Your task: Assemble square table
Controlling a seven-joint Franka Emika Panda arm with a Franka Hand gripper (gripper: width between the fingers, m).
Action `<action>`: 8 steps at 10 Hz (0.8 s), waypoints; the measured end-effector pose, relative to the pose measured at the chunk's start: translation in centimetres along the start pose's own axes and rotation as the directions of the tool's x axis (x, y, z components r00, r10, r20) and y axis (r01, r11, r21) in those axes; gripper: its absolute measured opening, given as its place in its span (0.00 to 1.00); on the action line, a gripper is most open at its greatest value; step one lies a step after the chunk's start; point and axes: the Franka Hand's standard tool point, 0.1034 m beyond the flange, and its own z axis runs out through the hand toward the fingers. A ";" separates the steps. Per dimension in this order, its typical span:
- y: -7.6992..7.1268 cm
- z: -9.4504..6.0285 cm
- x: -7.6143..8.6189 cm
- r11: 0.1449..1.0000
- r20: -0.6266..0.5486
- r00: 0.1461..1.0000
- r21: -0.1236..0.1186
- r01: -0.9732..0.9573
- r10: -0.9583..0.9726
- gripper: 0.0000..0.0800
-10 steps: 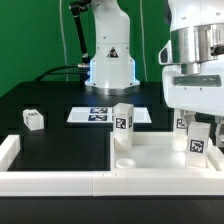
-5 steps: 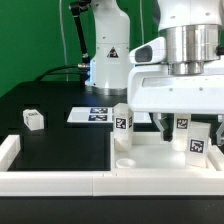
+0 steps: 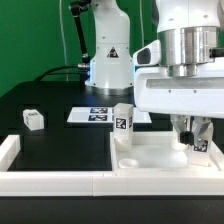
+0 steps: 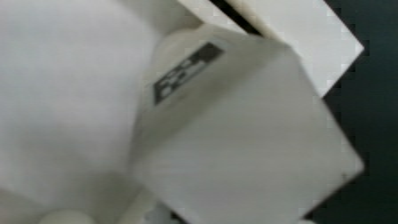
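White plastic rail (image 3: 60, 181) lies nearest you, and just behind it you see the square table slab (image 3: 160, 160) flat on the black table (image 3: 60, 140), the gripper (image 3: 196, 138) nearly shut against a tagged leg (image 3: 197, 147) toward the exterior view's right, a second leg (image 3: 122, 119) upright beyond, and the marker board (image 3: 95, 115) farthest.

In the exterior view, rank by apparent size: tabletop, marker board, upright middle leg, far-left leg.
1. Tabletop
2. Marker board
3. Upright middle leg
4. Far-left leg
The two legs look close in size; pose may account for the difference.
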 end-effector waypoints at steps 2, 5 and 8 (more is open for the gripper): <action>0.0 0.0 0.0 0.989 0.000 0.989 -0.001 -0.150 0.150 0.01; 0.1 0.0 0.1 0.996 0.000 0.996 -0.005 -0.084 0.084 0.00; -1.8 -1.9 -0.1 0.935 0.015 0.936 -0.016 0.353 -0.353 0.23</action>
